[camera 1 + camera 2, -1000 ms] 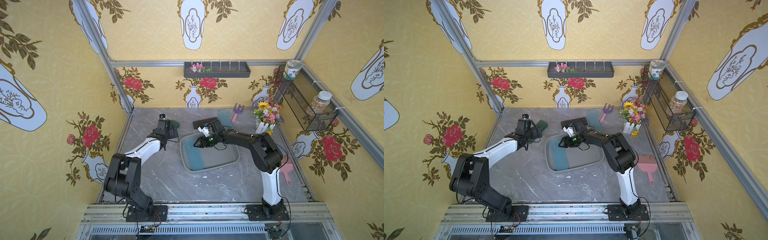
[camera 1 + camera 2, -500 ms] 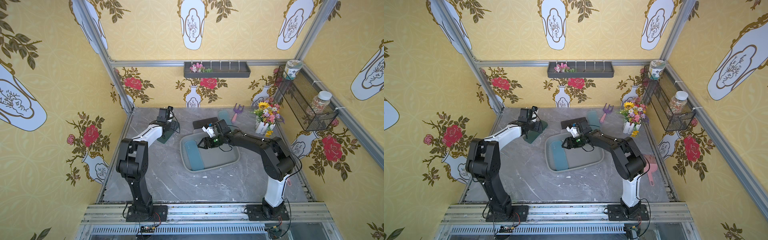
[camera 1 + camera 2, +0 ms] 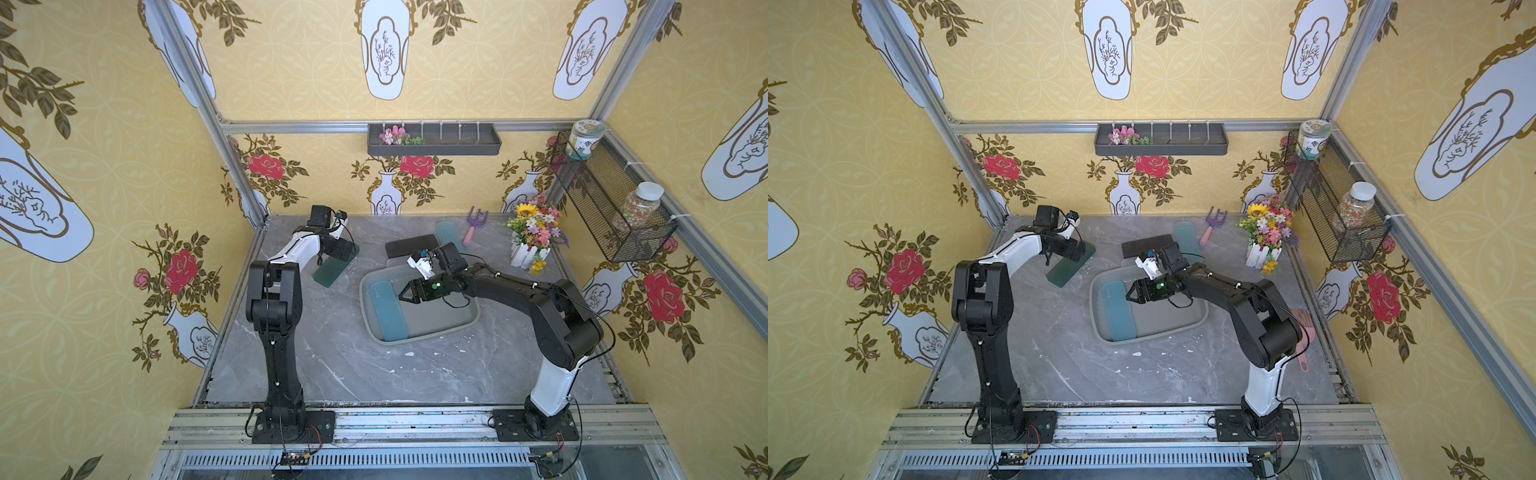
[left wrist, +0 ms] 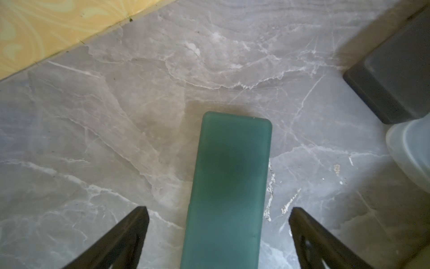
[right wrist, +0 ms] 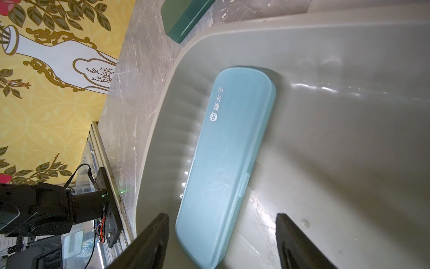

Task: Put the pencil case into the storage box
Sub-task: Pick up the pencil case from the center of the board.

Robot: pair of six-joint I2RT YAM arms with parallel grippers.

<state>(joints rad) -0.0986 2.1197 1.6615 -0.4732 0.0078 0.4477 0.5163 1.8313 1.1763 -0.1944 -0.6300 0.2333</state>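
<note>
The right end effector (image 5: 222, 214) is hovering, jaws apart, over the blue case (image 5: 228, 151) lying in the box (image 5: 349, 69) while the left end effector (image 4: 218, 209) is gaping astride the green case (image 4: 230, 186) on the counter (image 4: 116, 116).

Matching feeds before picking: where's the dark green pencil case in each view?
In a top view: dark green pencil case at left arm's tip.
In a top view: same.
Left wrist: between left end effector fingers.
Right wrist: case beyond storage box rim.
Shared: that box.
</note>
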